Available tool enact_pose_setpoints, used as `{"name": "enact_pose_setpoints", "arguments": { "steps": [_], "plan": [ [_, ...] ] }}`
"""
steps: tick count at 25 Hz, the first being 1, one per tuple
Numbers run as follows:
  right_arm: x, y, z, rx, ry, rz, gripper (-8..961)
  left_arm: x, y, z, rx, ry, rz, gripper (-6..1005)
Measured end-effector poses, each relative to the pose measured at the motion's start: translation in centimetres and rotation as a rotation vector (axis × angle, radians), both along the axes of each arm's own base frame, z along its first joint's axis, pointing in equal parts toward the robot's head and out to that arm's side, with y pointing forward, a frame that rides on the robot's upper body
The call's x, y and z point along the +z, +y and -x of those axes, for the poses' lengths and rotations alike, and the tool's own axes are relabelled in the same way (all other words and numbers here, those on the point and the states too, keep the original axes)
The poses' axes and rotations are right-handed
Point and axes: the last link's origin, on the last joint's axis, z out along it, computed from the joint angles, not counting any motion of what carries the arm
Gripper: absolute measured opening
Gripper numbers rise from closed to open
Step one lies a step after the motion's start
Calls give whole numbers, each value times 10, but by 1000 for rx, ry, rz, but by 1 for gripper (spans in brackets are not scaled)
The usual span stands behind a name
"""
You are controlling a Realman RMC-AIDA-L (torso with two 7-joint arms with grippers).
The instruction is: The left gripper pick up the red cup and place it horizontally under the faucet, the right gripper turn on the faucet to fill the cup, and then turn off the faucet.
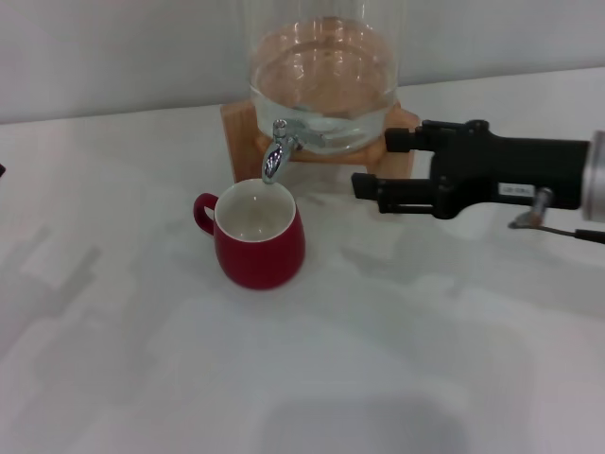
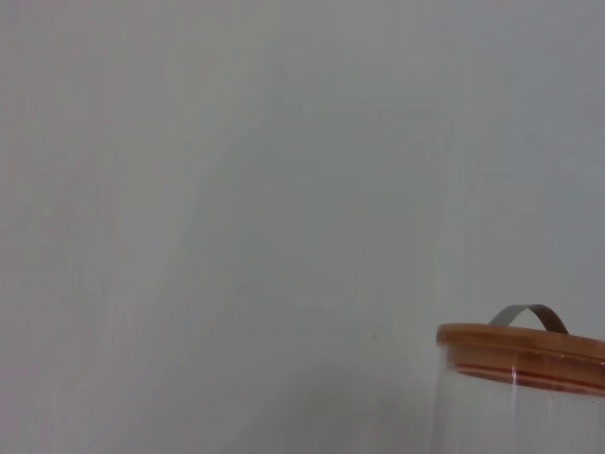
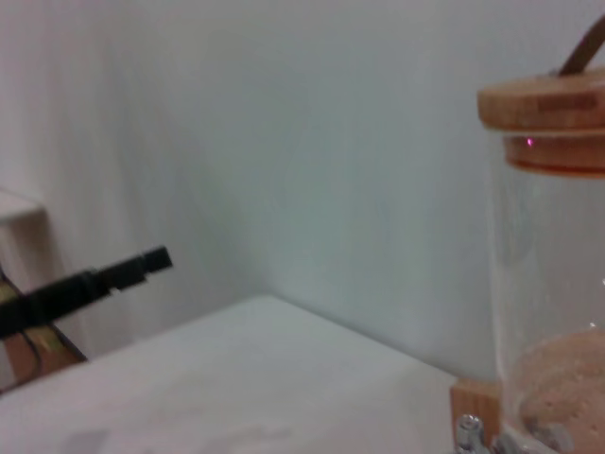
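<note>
While the red cup [image 1: 258, 236] stands under the faucet [image 1: 275, 157], the right claw [image 1: 376, 163] hangs open, empty.

Frame edge crops the glass dispenser [image 1: 324, 85] top.

We count one red cup [image 1: 258, 239] under one faucet [image 1: 275, 159]. The faucet belongs to one glass dispenser [image 1: 324, 76], which has one wooden stand [image 1: 238, 135] and one wooden lid [image 2: 520, 341]. Right of the faucet, we see one gripper [image 1: 382, 165].
</note>
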Motion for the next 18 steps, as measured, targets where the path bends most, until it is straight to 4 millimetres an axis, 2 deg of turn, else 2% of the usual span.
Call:
{"name": "enact_pose_setpoints", "arguments": {
  "steps": [7,13,18],
  "plan": [
    [-13,14,17,-89,-117,-34,795,0,0,-1,-7,-6,11,844],
    [-36,16,26,-78,-123,-22,796,1,-3,-2,-15,-8,13,843],
    [-47,17,33,-68,-112,-38,796,2,-6,1,-12,-10,8,843]
  ]
}}
